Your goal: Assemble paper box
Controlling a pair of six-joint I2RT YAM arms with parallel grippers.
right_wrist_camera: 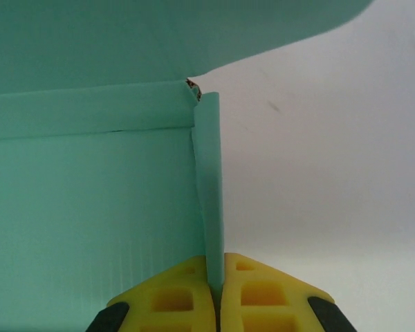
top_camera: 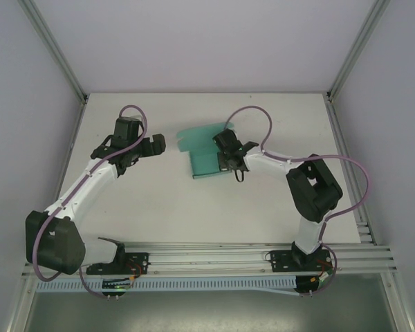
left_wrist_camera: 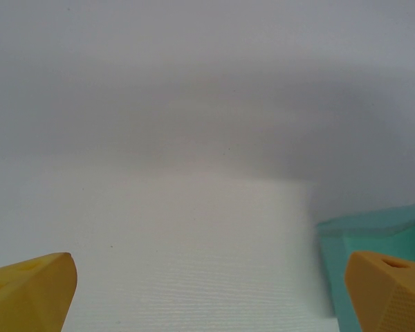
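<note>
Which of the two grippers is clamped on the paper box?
The right gripper: jaws shut on an upright side flap of the paper box. The left gripper hangs open beside it.

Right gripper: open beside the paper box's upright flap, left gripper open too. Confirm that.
Wrong: the right gripper is shut on the paper box's upright flap, as the right wrist view shows. The left gripper is open, as stated.

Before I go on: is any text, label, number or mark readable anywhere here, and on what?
No text can be read.
Box: plain teal card, no print.
Right fingers: plain yellow, no marking.
Table: bare white, no sign.
Coloured strip below the left arm's base: too small to tell whether it carries text.
</note>
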